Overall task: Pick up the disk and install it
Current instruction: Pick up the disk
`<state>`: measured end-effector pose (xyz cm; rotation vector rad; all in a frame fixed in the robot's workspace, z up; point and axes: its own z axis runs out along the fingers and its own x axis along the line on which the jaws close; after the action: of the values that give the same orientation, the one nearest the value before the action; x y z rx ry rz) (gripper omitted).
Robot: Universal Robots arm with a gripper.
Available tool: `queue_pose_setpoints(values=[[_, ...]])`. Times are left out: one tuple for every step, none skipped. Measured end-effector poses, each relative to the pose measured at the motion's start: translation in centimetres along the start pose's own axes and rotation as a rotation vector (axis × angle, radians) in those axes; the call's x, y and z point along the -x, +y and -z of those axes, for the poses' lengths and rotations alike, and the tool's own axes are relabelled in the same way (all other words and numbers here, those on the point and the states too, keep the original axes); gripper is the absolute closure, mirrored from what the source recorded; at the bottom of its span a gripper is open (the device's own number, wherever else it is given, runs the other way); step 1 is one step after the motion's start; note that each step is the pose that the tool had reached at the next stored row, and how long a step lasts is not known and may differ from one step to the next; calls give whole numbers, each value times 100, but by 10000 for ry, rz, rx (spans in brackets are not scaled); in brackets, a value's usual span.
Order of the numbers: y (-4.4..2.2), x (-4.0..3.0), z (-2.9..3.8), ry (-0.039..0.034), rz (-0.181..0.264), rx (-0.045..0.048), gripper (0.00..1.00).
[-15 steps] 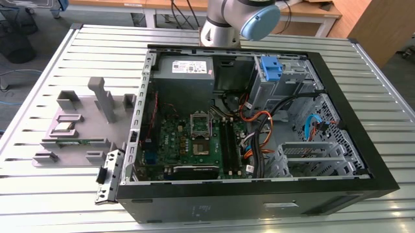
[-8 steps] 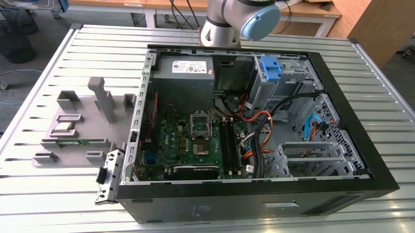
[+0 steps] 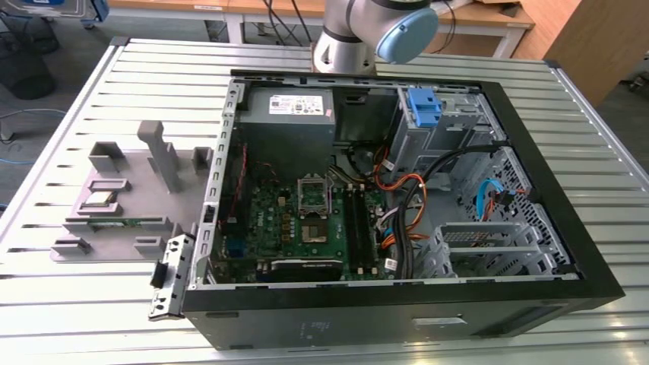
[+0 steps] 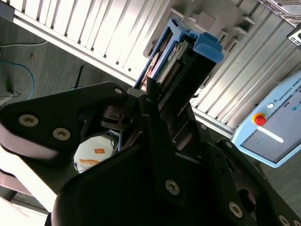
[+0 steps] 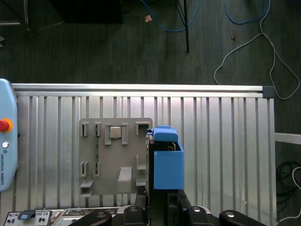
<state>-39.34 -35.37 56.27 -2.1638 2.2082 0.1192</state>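
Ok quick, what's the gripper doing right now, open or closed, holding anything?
The gripper: closed, holding the disk.

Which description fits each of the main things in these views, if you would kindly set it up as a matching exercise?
Things:
1 disk
2 fixture plate
3 pendant
4 table

Descriptions:
a silver, slatted
b grey, lying on the table
c blue bracket, held in the tool
d pale blue with a red button

Pairs: 1-c, 2-b, 3-d, 4-a.
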Motion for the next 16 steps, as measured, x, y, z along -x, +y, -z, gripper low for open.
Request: queue_pose_setpoints(values=[[0,0,-3,0,1,0,65],[0,-1,-7,0,1,0,65],[0,-1,-10,0,0,0,65],[0,-1,-13,0,1,0,65],[-1,-2,-16,0,1,1,65],[-1,-2,-20,0,0,0,65],[-1,-2,-23,0,1,0,65],[-1,-2,-26,0,1,0,65],[-1,-3,-30,0,0,0,65],[-1,-3,-34,0,1,0,65],[-1,-3,-36,0,1,0,65],[-1,-4,-40,0,1,0,65],[-1,-4,-43,0,0,0,65],[-1,-4,-47,0,0,0,65],[-1,-5,-50,0,0,0,65],[-1,-5,-53,0,0,0,65]])
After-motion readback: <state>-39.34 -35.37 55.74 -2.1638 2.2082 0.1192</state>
